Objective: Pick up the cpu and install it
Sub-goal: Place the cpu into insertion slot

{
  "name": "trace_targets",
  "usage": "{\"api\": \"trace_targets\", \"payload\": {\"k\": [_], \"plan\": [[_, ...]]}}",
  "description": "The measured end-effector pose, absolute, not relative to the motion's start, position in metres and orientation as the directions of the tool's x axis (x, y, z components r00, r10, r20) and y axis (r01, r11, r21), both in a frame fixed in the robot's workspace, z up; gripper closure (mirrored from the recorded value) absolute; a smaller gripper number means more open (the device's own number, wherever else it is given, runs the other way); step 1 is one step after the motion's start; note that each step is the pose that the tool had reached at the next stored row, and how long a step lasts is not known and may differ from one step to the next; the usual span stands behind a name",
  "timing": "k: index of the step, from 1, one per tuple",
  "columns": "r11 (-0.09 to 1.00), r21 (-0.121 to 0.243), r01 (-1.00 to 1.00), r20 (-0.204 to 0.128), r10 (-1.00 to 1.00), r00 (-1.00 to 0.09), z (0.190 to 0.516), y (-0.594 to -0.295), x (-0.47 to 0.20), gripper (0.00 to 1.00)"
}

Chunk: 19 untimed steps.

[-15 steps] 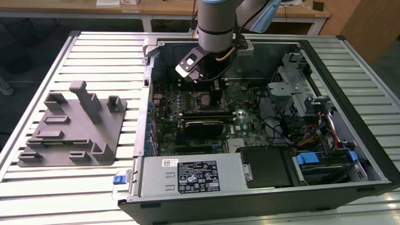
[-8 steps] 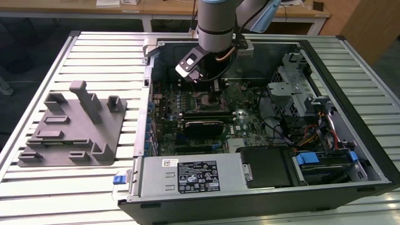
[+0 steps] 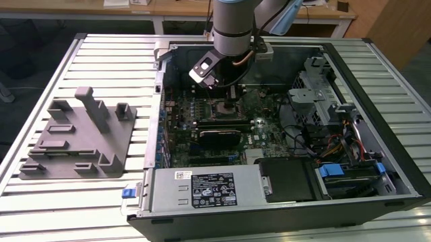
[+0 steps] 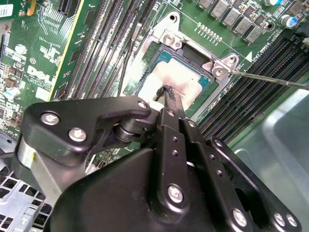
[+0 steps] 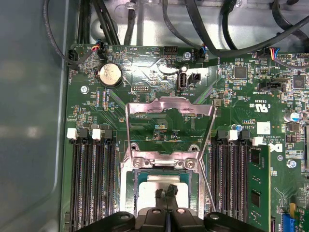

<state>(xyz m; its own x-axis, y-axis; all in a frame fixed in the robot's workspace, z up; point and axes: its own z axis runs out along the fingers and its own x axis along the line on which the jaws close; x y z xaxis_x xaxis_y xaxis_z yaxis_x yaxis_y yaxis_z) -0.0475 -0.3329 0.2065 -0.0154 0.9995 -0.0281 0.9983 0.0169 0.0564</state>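
The cpu (image 4: 186,73) is a pale silver square lying flat inside the motherboard socket (image 4: 164,38), also seen in the first wrist view as the cpu (image 5: 149,186). The socket's metal load frame (image 5: 169,104) stands swung open behind it. My gripper (image 4: 166,92) is shut, its two thin black fingertips (image 5: 172,191) pressed together with nothing between them, right at the cpu's top face near its edge. In the exterior view the gripper (image 3: 227,102) reaches down into the open computer case over the socket.
Memory slots (image 5: 94,179) flank the socket on both sides, and a thin metal lever (image 4: 270,77) sticks out beside it. A grey plastic fixture (image 3: 81,136) with upright posts sits on the slatted table at the exterior view's left. Cables and drive bays (image 3: 330,106) crowd the case's other side.
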Motion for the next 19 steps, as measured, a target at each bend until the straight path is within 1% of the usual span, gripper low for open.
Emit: {"api": "trace_targets", "payload": {"k": [19], "plan": [[0.017, 0.056, 0.998, -0.027, 1.000, -0.015, 0.2017, -0.3330, -0.0519, 0.89]]}}
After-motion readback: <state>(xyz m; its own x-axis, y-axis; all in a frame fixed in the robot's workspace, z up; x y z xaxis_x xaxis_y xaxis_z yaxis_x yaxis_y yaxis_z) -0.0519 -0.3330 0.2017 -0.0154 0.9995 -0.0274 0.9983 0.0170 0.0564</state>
